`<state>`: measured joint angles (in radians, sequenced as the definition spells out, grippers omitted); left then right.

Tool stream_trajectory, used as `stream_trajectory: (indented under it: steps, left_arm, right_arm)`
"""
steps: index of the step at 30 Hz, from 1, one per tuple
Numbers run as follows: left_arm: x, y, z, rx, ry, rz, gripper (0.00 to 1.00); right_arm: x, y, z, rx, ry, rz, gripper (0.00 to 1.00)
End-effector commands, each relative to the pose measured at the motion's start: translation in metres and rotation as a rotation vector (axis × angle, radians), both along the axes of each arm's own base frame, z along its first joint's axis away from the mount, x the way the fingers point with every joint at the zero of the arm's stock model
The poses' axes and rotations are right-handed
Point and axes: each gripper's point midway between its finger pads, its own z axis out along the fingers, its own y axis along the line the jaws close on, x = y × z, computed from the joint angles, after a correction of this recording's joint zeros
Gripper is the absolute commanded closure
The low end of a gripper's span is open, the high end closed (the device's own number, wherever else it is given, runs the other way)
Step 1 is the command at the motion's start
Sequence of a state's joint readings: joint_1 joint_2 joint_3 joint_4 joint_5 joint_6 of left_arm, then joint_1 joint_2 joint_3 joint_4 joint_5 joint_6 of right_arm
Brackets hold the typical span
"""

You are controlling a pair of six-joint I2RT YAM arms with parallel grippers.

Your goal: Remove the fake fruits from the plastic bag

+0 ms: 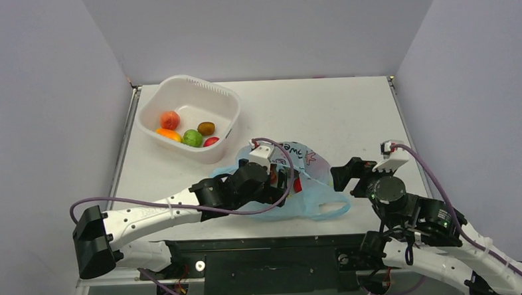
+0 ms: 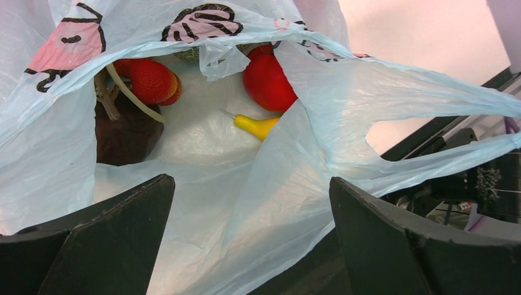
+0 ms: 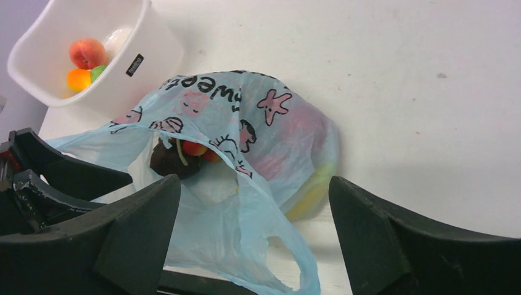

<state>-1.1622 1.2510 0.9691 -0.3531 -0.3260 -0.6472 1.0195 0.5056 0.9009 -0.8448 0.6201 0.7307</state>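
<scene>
Left gripper [image 2: 249, 184]: wide, empty, at mouth of plastic bag [image 2: 319, 141] | Right gripper [image 3: 255, 184]: wide, empty, bag just ahead | Fake fruits [image 2: 267, 83]: some inside bag, beyond left gripper | Progress: some fruits out in white tub, others not yet out; removal judged outstanding

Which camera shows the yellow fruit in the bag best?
The left wrist view: it looks straight into the plastic bag at the yellow fruit. The right wrist view shows only a yellow blur through the film; the top view does not show it.
</scene>
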Motion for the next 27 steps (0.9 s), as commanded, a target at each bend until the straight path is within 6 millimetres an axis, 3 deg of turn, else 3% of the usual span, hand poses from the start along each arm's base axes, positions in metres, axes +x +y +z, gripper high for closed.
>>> stream_trajectory:
  steps: [1, 6, 10, 14, 16, 17, 19, 23, 27]
  left_arm:
    - [0.014, -0.006, 0.009, -0.020, -0.029, 0.033, 0.03]
    - [0.017, -0.015, 0.002, -0.020, -0.001, 0.009, 0.03]
    - [0.017, -0.028, 0.000, -0.040, 0.012, -0.018, 0.03]
    - [0.016, -0.041, 0.000, -0.077, 0.028, -0.041, 0.03]
    - [0.015, -0.046, -0.001, -0.093, 0.037, -0.047, 0.03]
    - [0.015, -0.048, -0.003, -0.101, 0.041, -0.047, 0.03]
    - [0.014, -0.052, -0.006, -0.112, 0.051, -0.051, 0.05]
    - [0.017, -0.062, -0.008, -0.139, 0.056, -0.054, 0.08]
    - [0.021, -0.074, -0.008, -0.161, 0.047, -0.056, 0.12]
  right_arm:
    - [-0.011, -0.025, -0.030, -0.122, 0.141, -0.080, 0.13]
    - [-0.018, -0.001, -0.087, -0.173, 0.286, -0.006, 0.11]
    - [-0.013, 0.019, -0.099, -0.175, 0.316, 0.036, 0.15]
    - [-0.012, 0.033, -0.112, -0.168, 0.344, 0.089, 0.39]
    - [-0.014, 0.034, -0.118, -0.180, 0.358, 0.105, 0.59]
    - [-0.014, 0.034, -0.118, -0.187, 0.358, 0.113, 0.80]
    - [-0.015, 0.036, -0.107, -0.167, 0.333, 0.137, 1.00]
    - [-0.016, 0.026, -0.063, -0.061, 0.198, 0.144, 1.00]
    - [-0.022, 0.020, -0.035, 0.034, 0.090, 0.181, 1.00]
